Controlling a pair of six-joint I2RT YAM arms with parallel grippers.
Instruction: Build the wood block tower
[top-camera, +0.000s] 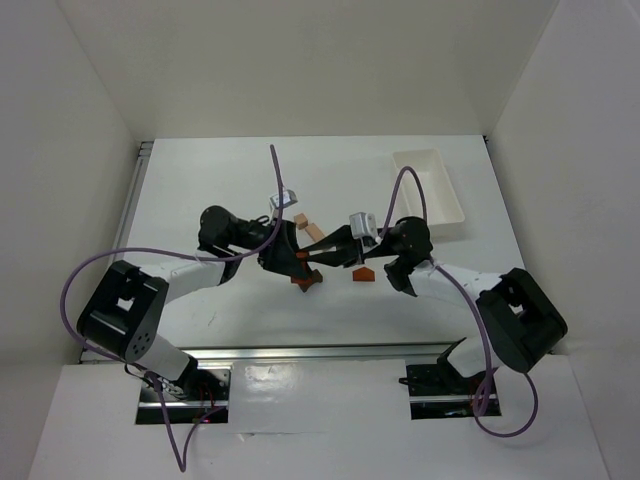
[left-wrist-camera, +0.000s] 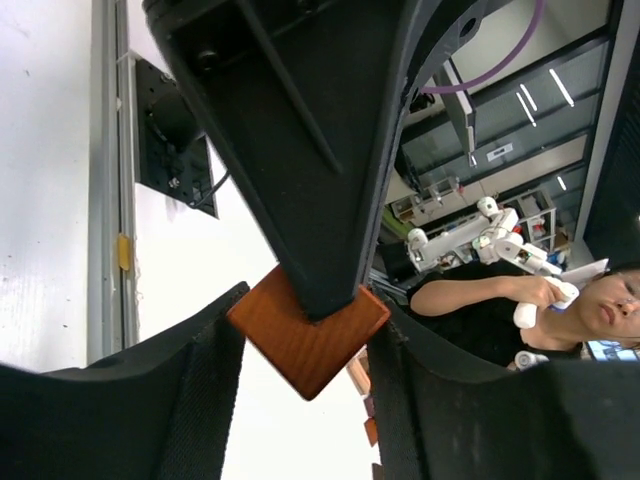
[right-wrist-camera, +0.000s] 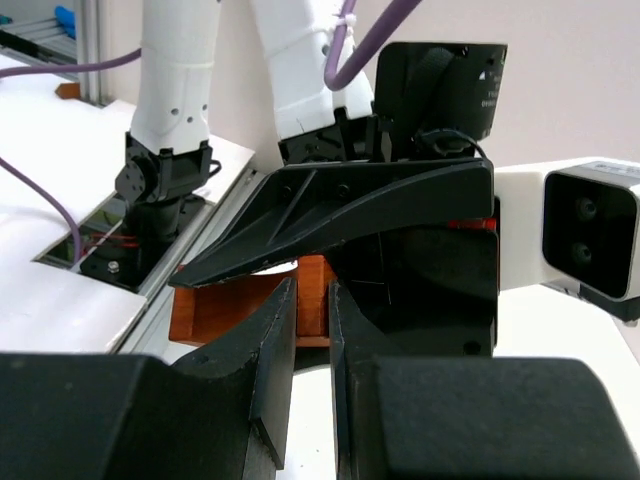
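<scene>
An orange-red wooden block (top-camera: 305, 279) is held high over the table centre by both grippers. In the left wrist view it shows as a square face (left-wrist-camera: 300, 345) turned on its corner, wedged between my left gripper's (left-wrist-camera: 310, 325) two fingers. In the right wrist view my right gripper (right-wrist-camera: 313, 292) pinches a thin edge of the same block (right-wrist-camera: 225, 305). In the top view the left gripper (top-camera: 297, 262) and right gripper (top-camera: 318, 258) meet tip to tip. An orange-red house-shaped piece (top-camera: 363, 273) lies beside them. Pale tan blocks (top-camera: 300, 218) lie just behind.
A white rectangular tray (top-camera: 443, 186) stands at the back right. Purple cables arch over both arms. A metal rail runs along the table's left edge (top-camera: 133, 200). A few small blocks (left-wrist-camera: 361, 375) show beyond the left fingers.
</scene>
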